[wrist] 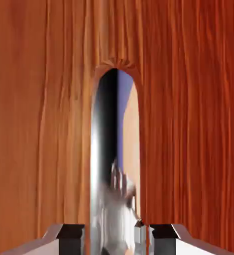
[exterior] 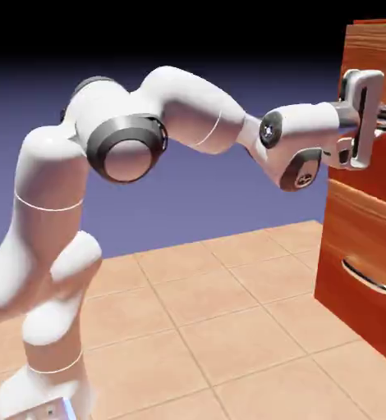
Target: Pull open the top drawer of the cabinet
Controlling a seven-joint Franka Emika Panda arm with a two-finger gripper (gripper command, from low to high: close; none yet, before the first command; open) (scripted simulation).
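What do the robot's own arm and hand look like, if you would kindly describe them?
The arm is glossy white with rounded, bulging segments, thin seam lines and dark grey and black rings at some joints. The hand has a pale, rounded rectangular body with a dark slot along it; its fingers end in small black and grey tips. I see no loose cables.

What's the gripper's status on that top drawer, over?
Gripper shut on the top drawer's curved silver handle. Top drawer looks closed. Nothing seen blocking its way out.
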